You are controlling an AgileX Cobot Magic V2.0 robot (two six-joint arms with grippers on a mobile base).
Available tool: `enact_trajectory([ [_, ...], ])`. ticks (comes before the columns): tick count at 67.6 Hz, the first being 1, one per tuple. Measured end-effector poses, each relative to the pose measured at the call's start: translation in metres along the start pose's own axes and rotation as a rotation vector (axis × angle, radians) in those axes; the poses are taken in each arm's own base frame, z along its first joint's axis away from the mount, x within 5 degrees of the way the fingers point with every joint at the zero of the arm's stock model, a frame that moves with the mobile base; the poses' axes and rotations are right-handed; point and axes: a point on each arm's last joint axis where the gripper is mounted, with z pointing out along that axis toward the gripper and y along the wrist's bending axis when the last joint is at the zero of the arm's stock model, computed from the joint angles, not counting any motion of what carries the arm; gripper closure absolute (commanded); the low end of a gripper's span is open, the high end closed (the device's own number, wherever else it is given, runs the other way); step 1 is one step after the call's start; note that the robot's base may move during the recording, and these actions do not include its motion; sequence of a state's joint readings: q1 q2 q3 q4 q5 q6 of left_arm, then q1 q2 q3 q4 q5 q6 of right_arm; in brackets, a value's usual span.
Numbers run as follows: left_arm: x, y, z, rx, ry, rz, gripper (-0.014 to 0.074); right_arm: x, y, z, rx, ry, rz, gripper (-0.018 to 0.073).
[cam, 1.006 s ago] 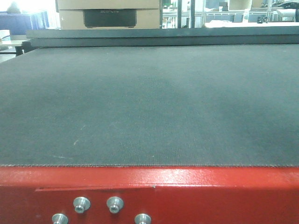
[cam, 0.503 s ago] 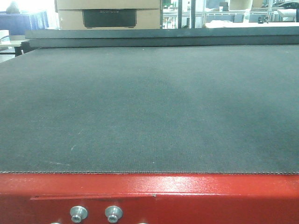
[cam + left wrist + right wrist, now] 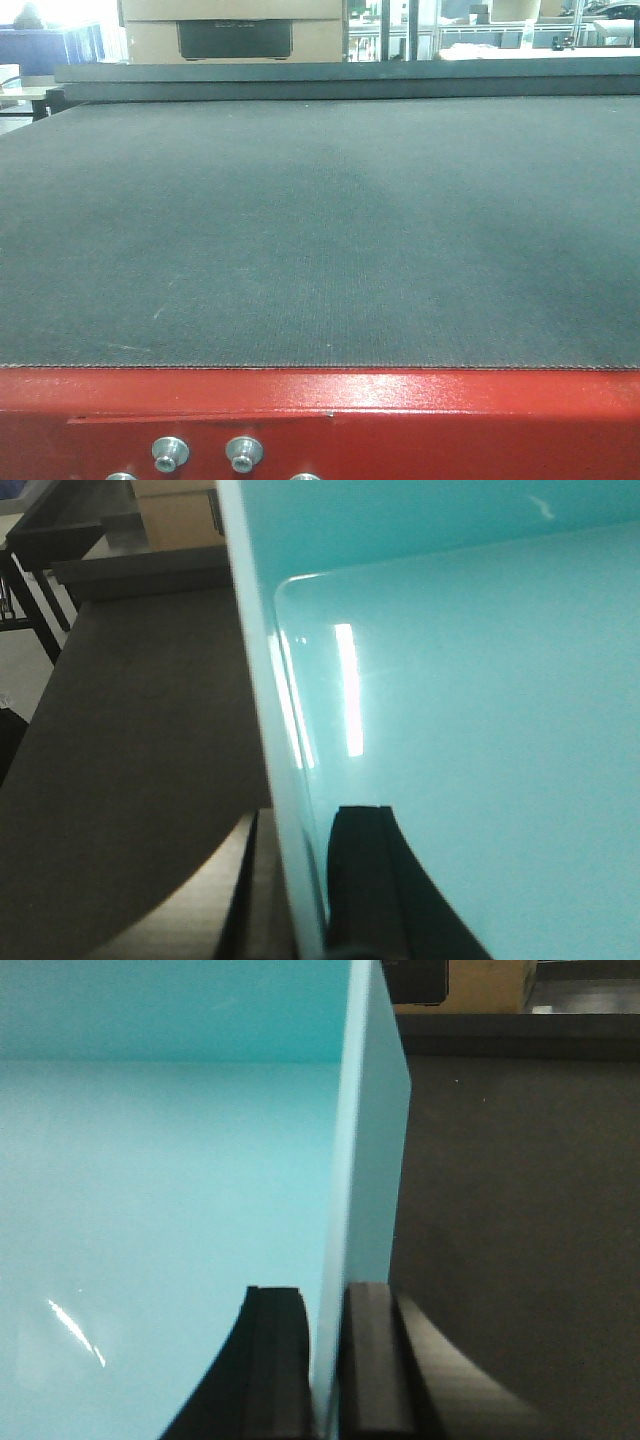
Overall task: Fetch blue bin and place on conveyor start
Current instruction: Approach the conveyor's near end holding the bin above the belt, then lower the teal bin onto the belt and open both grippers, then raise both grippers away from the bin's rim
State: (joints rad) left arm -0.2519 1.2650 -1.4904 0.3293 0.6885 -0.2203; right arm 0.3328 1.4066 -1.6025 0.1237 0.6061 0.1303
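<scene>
The pale turquoise blue bin (image 3: 470,680) (image 3: 150,1160) fills both wrist views. My left gripper (image 3: 305,880) is shut on the bin's left wall, one black finger inside the tub and one outside. On the opposite side, the right gripper (image 3: 325,1360) is shut on the right wall in the same way. Below the bin lies the dark grey belt of the conveyor start (image 3: 320,220), which ends in a glossy red frame (image 3: 400,400) with silver bolts. The front view shows neither the bin nor the grippers.
A cardboard box (image 3: 235,30) stands beyond the far end of the belt. A raised dark ledge (image 3: 340,78) crosses the back of the belt. Dark table legs (image 3: 30,590) show to the left of the belt.
The front view has shifted slightly: the red frame and bolts sit lower in the picture than a second ago. In the last half second it barely changed.
</scene>
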Motion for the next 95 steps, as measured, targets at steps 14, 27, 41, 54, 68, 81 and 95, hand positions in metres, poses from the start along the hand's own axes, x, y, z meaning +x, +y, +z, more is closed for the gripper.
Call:
enact_trajectory([
  [14, 0.005, -0.006, 0.008, 0.052, 0.044, -0.064, 0.0708, 0.006, -0.014, -0.001, 0.048, 0.088, 0.020, 0.0712],
  [27, 0.032, -0.029, 0.062, 0.140, 0.217, -0.154, 0.0708, 0.019, -0.045, 0.010, 0.145, 0.244, 0.070, 0.0712],
  [41, 0.075, -0.044, 0.115, 0.144, 0.404, -0.152, 0.0708, 0.057, -0.068, 0.057, 0.193, 0.432, 0.085, 0.0712],
  [54, 0.106, -0.051, 0.144, 0.130, 0.510, -0.123, 0.0708, 0.101, -0.086, 0.101, 0.223, 0.569, 0.110, 0.0709],
  [68, 0.121, -0.054, 0.159, 0.123, 0.560, -0.106, 0.0470, 0.117, -0.094, 0.118, 0.233, 0.605, 0.108, 0.0398],
  [81, 0.124, -0.045, 0.161, 0.085, 0.572, -0.058, -0.0036, 0.115, -0.105, 0.116, 0.277, 0.599, 0.057, -0.0017],
  [95, 0.112, -0.039, 0.150, 0.064, 0.570, -0.040, 0.0116, 0.102, -0.101, 0.102, 0.278, 0.553, 0.038, 0.0067],
])
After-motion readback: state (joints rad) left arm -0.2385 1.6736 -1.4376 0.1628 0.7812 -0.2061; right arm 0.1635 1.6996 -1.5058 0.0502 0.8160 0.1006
